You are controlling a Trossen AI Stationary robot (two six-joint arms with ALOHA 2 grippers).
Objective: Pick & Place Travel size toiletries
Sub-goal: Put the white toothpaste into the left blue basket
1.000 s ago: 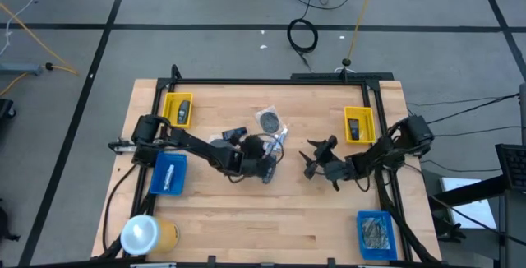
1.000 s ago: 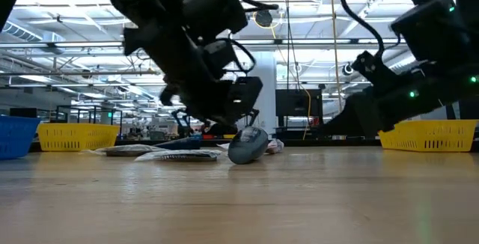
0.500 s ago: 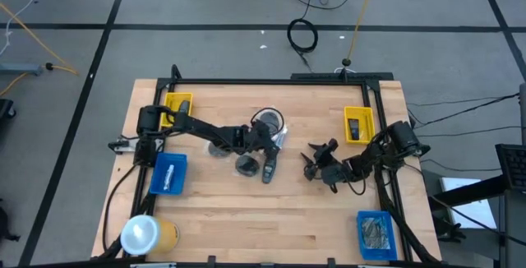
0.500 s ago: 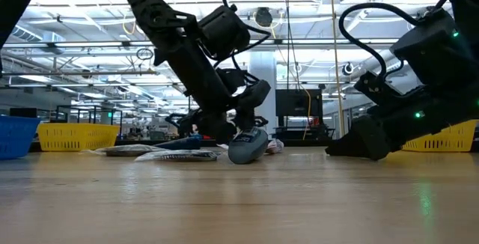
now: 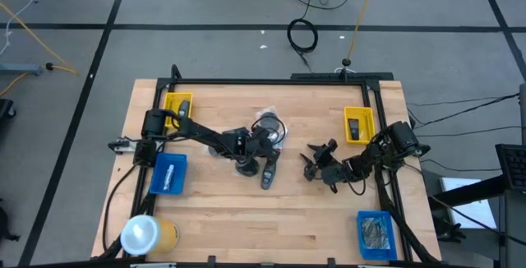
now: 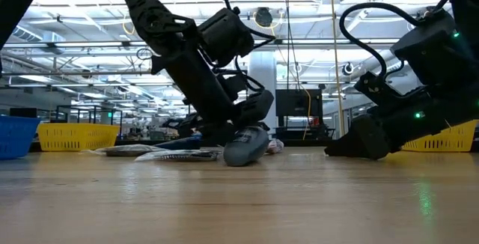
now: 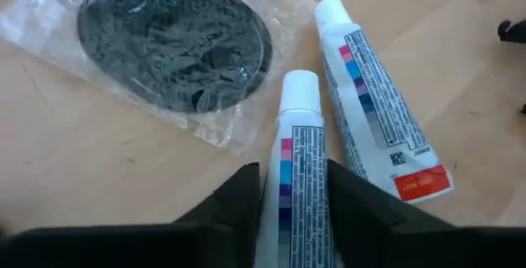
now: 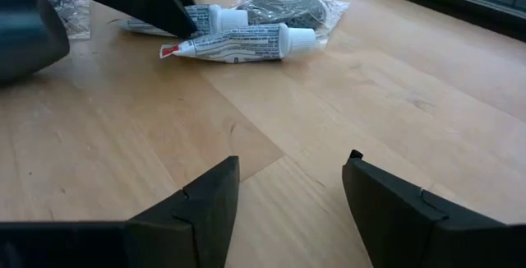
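My left gripper (image 5: 263,139) is low over the middle of the table, its fingers on either side of a white tube with coloured stripes (image 7: 297,161). A second white tube (image 7: 370,112) lies flat beside it. A dark grey disc in a clear bag (image 7: 173,42) lies just past both caps. A dark oblong bottle (image 5: 268,170) and a grey disc (image 5: 245,168) lie nearer the near edge. My right gripper (image 8: 292,194) is open, hovering right of the pile (image 5: 314,161). My left gripper has the striped tube pinched between its two fingers (image 7: 238,206), on the tube's body (image 7: 296,194) behind the cap. The fingers lie along the tube, slanting down from above. The cap end (image 7: 301,91) points at the bagged disc; whether the tube is off the wood I cannot tell.
Yellow trays sit at the far left (image 5: 178,109) and far right (image 5: 359,124), blue trays at the left (image 5: 170,172) and near right (image 5: 375,233). A big yellow cylinder with a white top (image 5: 148,233) stands at the near left corner. Bare wood lies along the near edge.
My left gripper has stayed near the table's middle, over the tubes beside the bagged disc, and has come down around one tube. The grey disc it hid from above now shows.
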